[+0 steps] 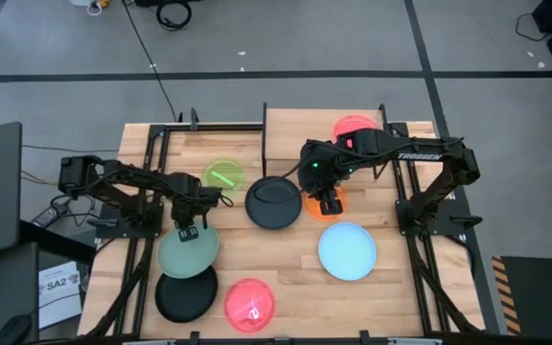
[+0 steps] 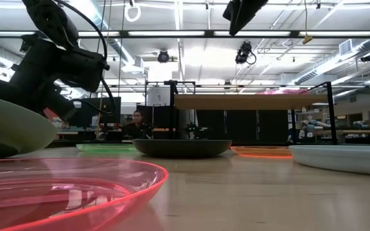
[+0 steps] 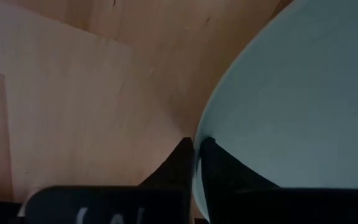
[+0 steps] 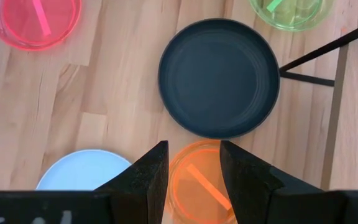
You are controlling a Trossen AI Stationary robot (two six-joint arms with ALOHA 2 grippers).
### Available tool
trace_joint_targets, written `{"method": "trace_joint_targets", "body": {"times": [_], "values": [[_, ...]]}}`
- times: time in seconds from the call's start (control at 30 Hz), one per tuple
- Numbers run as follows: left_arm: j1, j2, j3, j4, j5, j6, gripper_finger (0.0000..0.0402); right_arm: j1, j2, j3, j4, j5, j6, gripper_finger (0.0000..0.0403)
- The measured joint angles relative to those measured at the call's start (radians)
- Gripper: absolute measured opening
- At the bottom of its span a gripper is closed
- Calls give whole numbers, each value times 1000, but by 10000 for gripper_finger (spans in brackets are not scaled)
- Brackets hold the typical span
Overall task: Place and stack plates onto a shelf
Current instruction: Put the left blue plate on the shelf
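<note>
The left pincer is located at the far rim of the pale green plate, on the left half of the table. In the left wrist view, its two fingers are seen closed on the plate's thin rim, one on each side. This plate partly overlaps a black plate lying nearer the front edge of the table.

The right pincer is positioned above the orange plate, with its fingers held apart and nothing between them. The orange plate lies flat on the table, just beside a second black plate at the table's centre.

The shelf stands at the far middle of the table. A pink plate is seen at its right end, partly hidden by the right arm; whether it rests on the board cannot be told from above.

The remaining plates are distributed as follows:
- lime green plate: left of the shelf, on the table.
- light blue plate: right of centre, near the front.
- red plate: at the front edge, just beside the first black plate.
</note>
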Motion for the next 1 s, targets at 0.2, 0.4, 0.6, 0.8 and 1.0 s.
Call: {"method": "trace_joint_targets", "body": {"times": [0.2, 0.4, 0.6, 0.8, 1.0], "values": [[0, 1, -1, -9, 36, -1, 21, 0, 0, 0, 3, 0, 0, 151], [0, 1, 3, -24, 49, -2, 18, 0, 0, 0, 3, 0, 0, 151], [0, 2, 45, -59, 37, -1, 14, 0, 0, 0, 3, 0, 0, 151], [-1, 3, 93, -75, 27, 5, 13, 0, 0, 0, -11, 0, 0, 151], [0, 3, 144, -107, 17, 4, 13, -4, 0, 0, -17, 24, 0, 151]]}}
